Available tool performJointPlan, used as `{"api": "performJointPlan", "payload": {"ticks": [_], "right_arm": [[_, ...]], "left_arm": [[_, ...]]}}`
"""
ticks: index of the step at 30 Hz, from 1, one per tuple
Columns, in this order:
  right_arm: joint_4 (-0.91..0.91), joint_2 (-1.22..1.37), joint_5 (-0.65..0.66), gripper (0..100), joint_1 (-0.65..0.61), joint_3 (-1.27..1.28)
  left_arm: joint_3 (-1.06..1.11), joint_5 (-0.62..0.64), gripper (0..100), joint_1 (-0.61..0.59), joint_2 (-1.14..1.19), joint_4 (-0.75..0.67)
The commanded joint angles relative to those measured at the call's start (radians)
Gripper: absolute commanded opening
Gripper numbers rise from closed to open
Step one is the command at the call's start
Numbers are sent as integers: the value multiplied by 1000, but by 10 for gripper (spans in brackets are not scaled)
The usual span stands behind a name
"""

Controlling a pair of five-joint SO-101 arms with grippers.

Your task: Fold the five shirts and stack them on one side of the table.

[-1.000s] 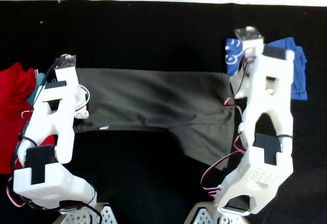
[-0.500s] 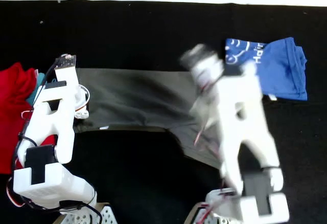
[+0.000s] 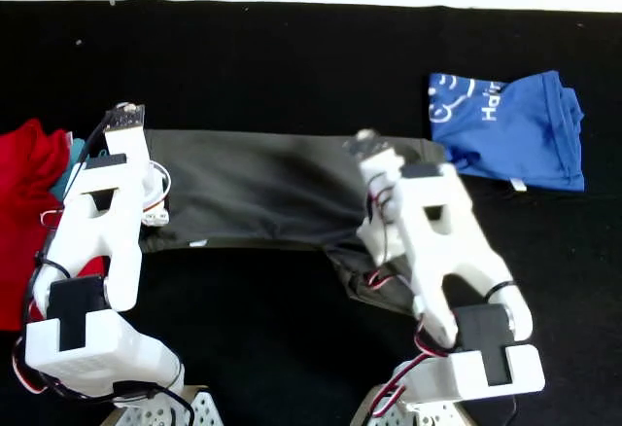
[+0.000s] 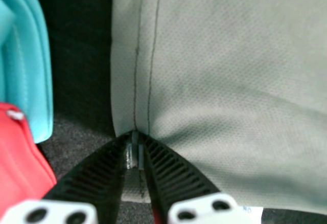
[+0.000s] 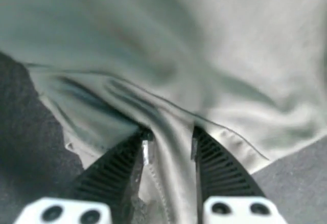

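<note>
left fingers [image 4: 166, 168] pinched shut on the side hem of the grey shirt [image 3: 253, 188]. right fingers [image 5: 217, 165] part open around a bunched fold of it. that arm has just swung in from the shirt's far edge toward its middle; i read the fold as under way. shirt lies mid-desk [image 3: 292, 56]. blue shirt [image 3: 515, 134] now uncovered nearby. red shirt [image 3: 24, 183] and teal shirt [image 4: 25, 55] crowd my left end.

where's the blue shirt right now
In the high view the blue shirt lies on the right side of the table, toward the far edge, just past the right end of the dark grey shirt.
</note>
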Motion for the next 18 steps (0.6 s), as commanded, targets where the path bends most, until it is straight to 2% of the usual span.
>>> {"api": "performJointPlan", "payload": {"ticks": [1,5,10,15,18], "right_arm": [[111,-2,12,130,-58,-65],[154,-4,12,130,-162,-64],[173,-35,-8,130,-180,-84],[266,-179,-21,130,-185,-136],[334,-237,-17,130,-251,-119]], "left_arm": [[4,2,9,-12,10,-38],[4,2,9,-12,10,-38],[4,2,9,-12,10,-38],[4,2,9,-12,10,-38],[4,2,9,-12,10,-38]]}}
